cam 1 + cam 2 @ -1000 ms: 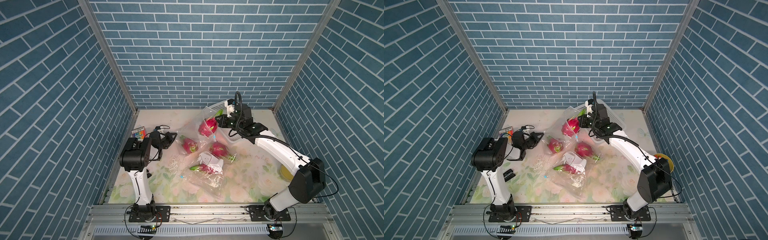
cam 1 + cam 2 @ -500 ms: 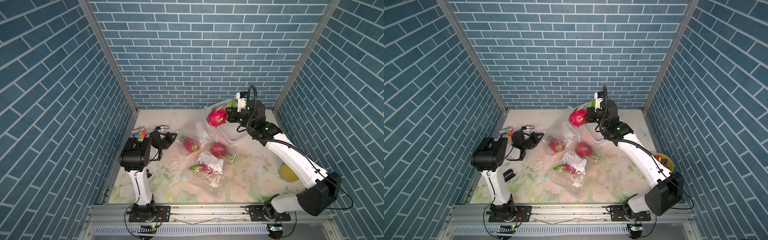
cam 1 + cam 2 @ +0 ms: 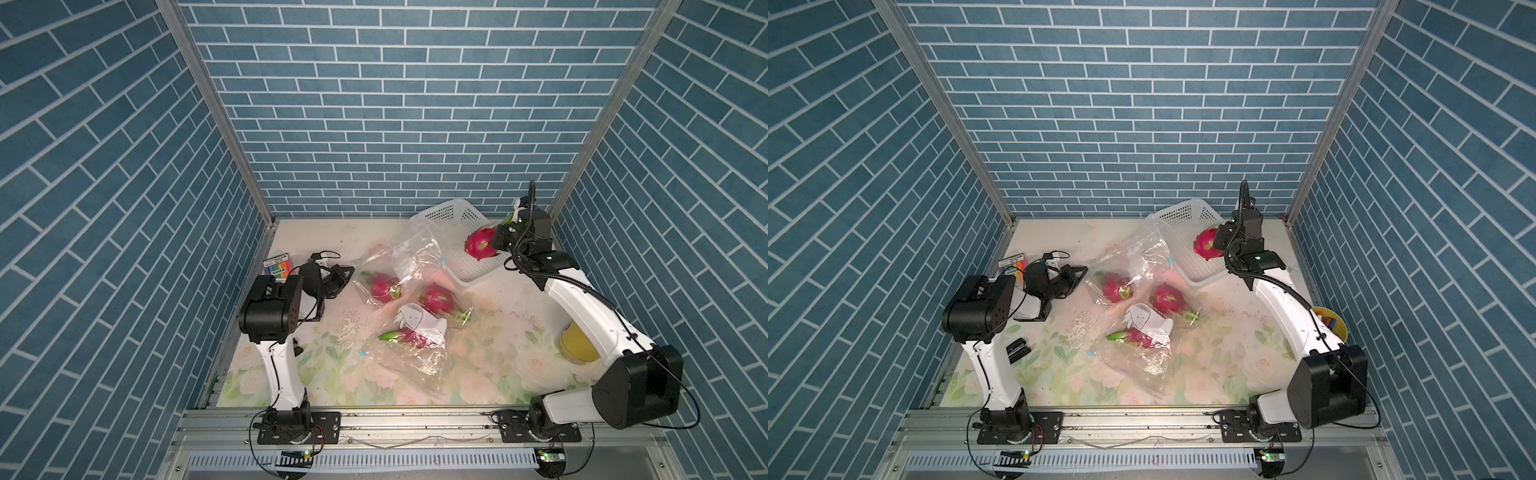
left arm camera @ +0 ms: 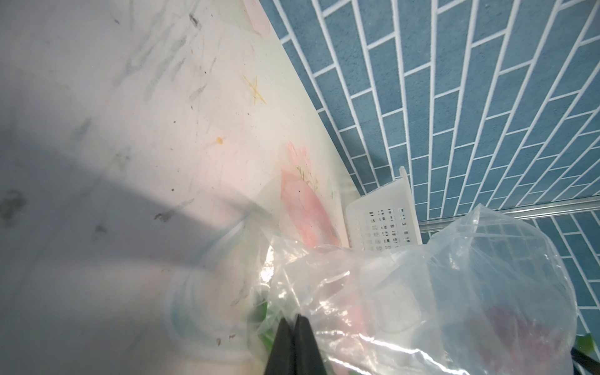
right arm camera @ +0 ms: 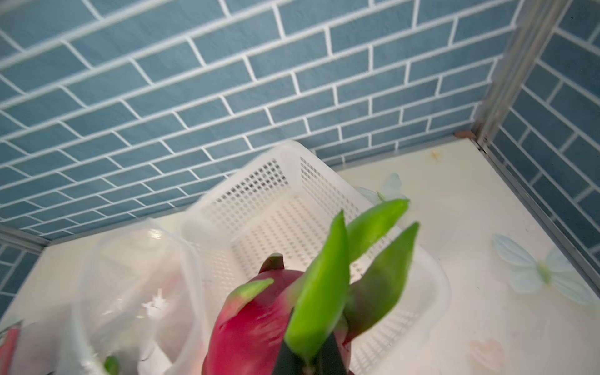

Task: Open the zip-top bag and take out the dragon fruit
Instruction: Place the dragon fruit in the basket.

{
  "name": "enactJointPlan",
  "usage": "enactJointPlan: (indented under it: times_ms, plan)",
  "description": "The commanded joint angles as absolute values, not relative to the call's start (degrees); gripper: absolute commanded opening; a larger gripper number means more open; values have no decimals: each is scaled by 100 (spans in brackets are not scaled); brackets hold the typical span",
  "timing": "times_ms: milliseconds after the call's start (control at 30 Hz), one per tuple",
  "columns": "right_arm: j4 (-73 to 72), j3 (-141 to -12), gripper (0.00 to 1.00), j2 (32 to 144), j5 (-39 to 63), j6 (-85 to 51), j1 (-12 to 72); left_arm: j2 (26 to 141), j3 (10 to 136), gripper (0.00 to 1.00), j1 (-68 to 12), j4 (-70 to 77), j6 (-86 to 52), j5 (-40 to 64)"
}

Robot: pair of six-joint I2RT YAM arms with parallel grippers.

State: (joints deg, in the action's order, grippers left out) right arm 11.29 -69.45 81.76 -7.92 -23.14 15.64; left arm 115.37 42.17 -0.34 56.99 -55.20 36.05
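While the right pincer [image 3: 502,230] clamps the fruit [image 3: 480,246] by its leaf end, both top views show it hanging over the basket [image 3: 446,208], clear of the bag [image 3: 409,257]. The left pincer [image 3: 347,272] is pinched on the bag's edge, low over the surface [image 3: 498,299]. Three more fruits lie in plastic mid-surface.

From the left wrist, the jaws press together on thin film; the bag looks limp and slippery, so a fold or seam is probably the best hold.

From the right wrist, blurred, the red body and green leaves [image 5: 324,276] fill the foreground, jaws at the leaf base, basket beneath. I judge the fruit heavy, firm and waxy. Its leaves are pliable and could tear or slip, so a hold across the body would be surer.

A second ago the fruit was at the bag's mouth, and half a second ago just short of the basket. The left pincer has not moved.
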Motion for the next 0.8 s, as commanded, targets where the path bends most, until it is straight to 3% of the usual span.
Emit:
enactJointPlan:
  times_ms: [0, 633, 767]
  plan:
    - [876, -6715, 0, 8428, -644, -2520, 1479, 11429, 4285, 0, -4, 5625, -5401, 3605]
    - [932, -6786, 0, 9681, -109, -3091, 1275, 11434, 4385, 2, 12, 5590, -5419, 3645]
    - [1003, -6770, 24, 9530, -129, -3155, 1264, 11487, 4444, 5, 26, 5584, -5423, 3656]
